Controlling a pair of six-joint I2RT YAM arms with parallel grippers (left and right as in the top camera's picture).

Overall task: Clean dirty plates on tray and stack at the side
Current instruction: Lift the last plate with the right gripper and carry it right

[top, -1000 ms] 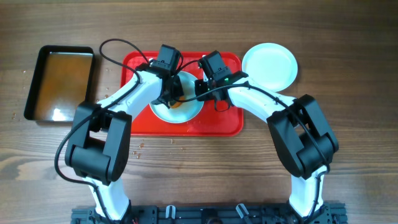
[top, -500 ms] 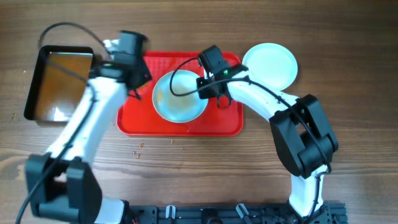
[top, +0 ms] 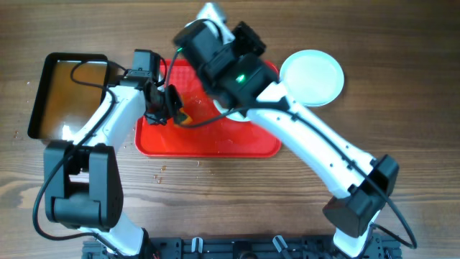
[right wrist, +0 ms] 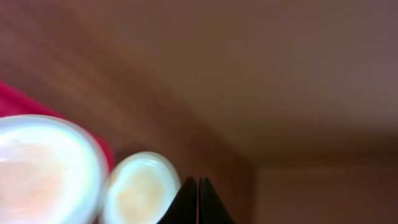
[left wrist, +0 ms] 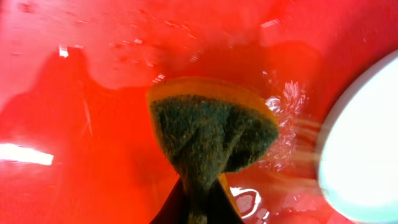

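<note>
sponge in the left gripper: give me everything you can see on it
The sponge is a yellow-orange foam pad with a dark green scouring face, bunched into a fan where the left gripper pinches its lower end, jaws shut on it. It hangs over the wet red tray, beside a white plate and clear of it. Contact with the tray cannot be told.

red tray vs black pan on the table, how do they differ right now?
Colour: the tray is red, the pan black. Size: the tray is clearly larger. Contents: the pan holds brownish water; the tray shows only droplets and a wet sheen, with a white plate on it. Both are rectangular, round-cornered, rimmed and lie flat on the wooden table.
</note>
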